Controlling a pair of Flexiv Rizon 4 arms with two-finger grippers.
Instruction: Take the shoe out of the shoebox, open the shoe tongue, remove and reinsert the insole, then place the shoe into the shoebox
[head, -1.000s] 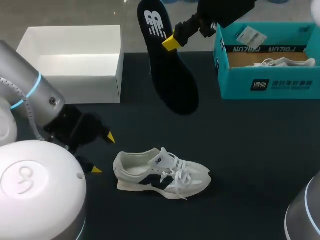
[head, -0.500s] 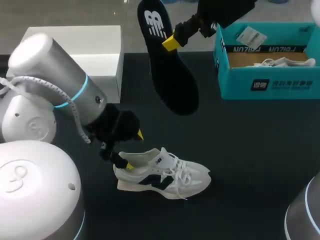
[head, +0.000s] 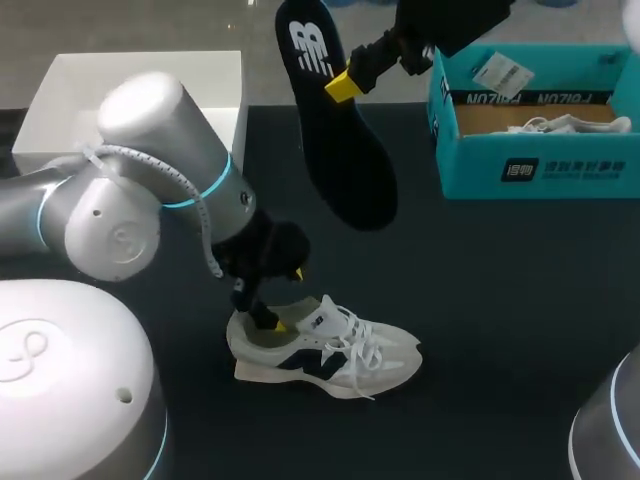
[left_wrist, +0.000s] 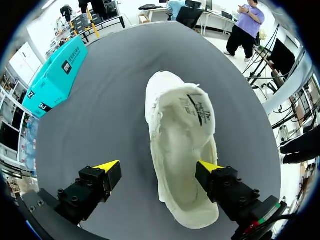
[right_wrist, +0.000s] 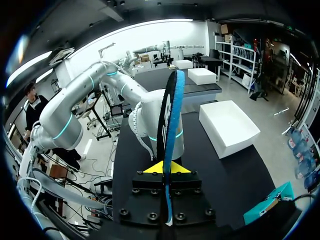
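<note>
Currently, the left gripper (head: 288, 298) is hovering over the heel end of the shoe (head: 340, 352) with its fingers spread wide. One finger is sitting at the heel collar and the other is standing clear beside the shoe. The shoe is resting on its sole on the dark table (head: 500, 300). The right gripper (head: 345, 84) is pinching the insole (head: 340, 150) edgewise, holding it raised near the teal shoebox (head: 530, 168).

A white box (head: 170, 62) stood open on the dark table (head: 500, 300), off beyond the left claw (head: 288, 298) and well apart from it. It lay ahead of the right claw (right_wrist: 164, 167), to one side.
</note>
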